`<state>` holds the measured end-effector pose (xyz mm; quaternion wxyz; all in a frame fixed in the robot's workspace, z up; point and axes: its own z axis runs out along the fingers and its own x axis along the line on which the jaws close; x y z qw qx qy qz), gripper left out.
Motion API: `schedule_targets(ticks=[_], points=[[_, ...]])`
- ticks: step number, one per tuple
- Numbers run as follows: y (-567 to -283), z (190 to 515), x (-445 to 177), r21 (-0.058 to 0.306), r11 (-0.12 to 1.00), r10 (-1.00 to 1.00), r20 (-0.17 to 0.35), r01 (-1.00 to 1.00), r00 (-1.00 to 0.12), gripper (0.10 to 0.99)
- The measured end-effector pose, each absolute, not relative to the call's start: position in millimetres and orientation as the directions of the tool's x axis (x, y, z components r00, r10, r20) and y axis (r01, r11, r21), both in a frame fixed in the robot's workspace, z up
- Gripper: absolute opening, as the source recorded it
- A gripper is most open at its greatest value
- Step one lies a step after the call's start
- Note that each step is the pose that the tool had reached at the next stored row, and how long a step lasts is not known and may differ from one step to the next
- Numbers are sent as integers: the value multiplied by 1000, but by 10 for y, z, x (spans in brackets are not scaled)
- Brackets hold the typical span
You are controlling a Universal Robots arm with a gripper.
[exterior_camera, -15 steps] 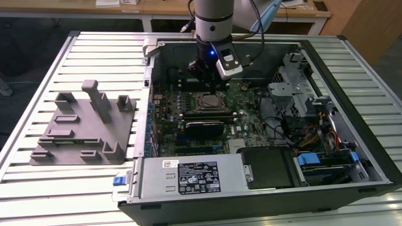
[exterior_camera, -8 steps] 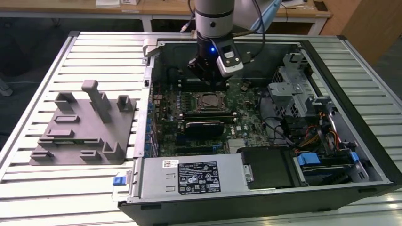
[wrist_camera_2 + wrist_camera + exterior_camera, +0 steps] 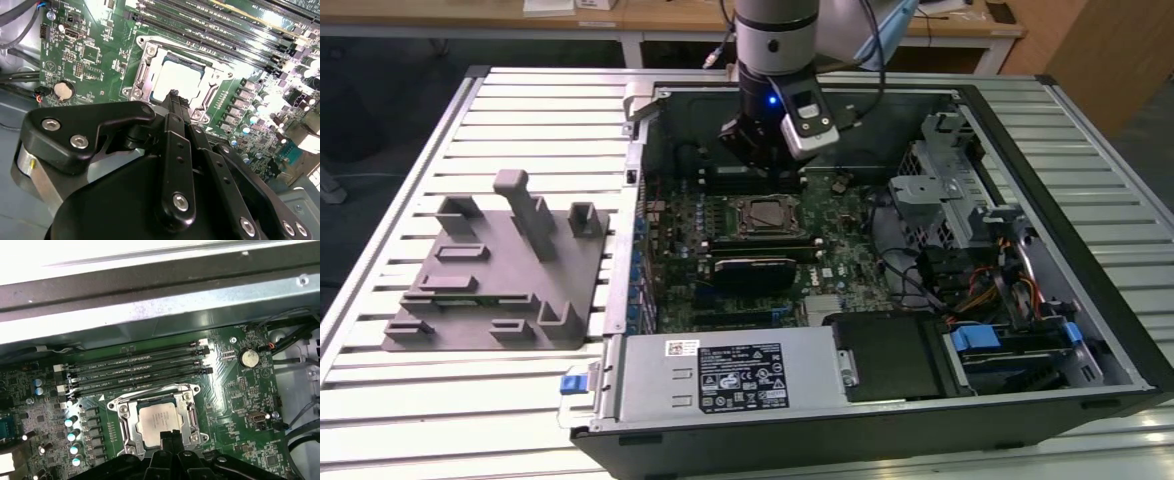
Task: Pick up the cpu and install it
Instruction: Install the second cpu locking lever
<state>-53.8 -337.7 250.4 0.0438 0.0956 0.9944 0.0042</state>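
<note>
The cpu (image 3: 761, 215) lies flat in the motherboard socket, its pale silvery top showing inside the metal frame in both wrist views (image 3: 157, 417) (image 3: 177, 80). My gripper (image 3: 761, 170) hangs over the board inside the open computer case, just behind the socket in the exterior view. In both wrist views its black fingers are drawn together, and the gripper (image 3: 167, 436) (image 3: 173, 95) stands a little above the near edge of the cpu. It is shut with nothing between the fingers. The socket's near side is partly hidden by the fingers in the wrist views.
A grey fixture (image 3: 494, 270) sits on the slatted table at the exterior view's left. Inside the case are memory slots (image 3: 135, 370), a black block (image 3: 750, 270), a power supply (image 3: 720, 375), a drive cage (image 3: 947, 190) and loose cables (image 3: 987, 290).
</note>
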Motion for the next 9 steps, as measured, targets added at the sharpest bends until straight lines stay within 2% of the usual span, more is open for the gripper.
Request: schedule_targets(ticks=[9], points=[[-3532,2503,-502,17,982,191,-86,190,-978,106]])
